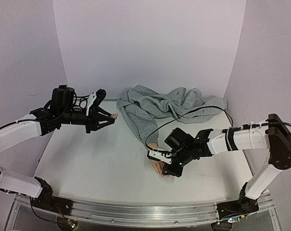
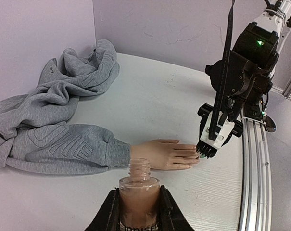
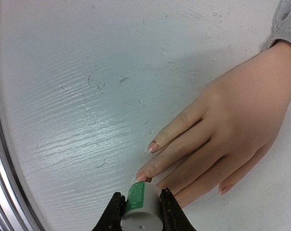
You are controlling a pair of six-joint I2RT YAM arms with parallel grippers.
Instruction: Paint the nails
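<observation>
A flesh-coloured mannequin hand (image 1: 157, 167) (image 2: 163, 155) (image 3: 232, 120) lies flat on the white table, its wrist in a grey sweatshirt sleeve (image 2: 63, 147). Its nails (image 3: 152, 146) are pale and glossy, and some carry pinkish polish. My right gripper (image 1: 167, 166) (image 3: 140, 204) is shut on a grey polish cap (image 3: 141, 208) with a green label. The cap hangs right over the fingertips, and its brush is hidden beneath it. My left gripper (image 1: 108, 119) (image 2: 139, 204) is raised at the left, away from the hand. It is shut on an open bottle (image 2: 139, 190) of beige-pink polish.
A crumpled grey sweatshirt (image 1: 164, 107) (image 2: 49, 96) lies at the back of the table, with a black cable (image 1: 183, 115) running over it. A metal rail (image 1: 145, 214) (image 2: 253, 183) runs along the near edge. White walls enclose the back and sides.
</observation>
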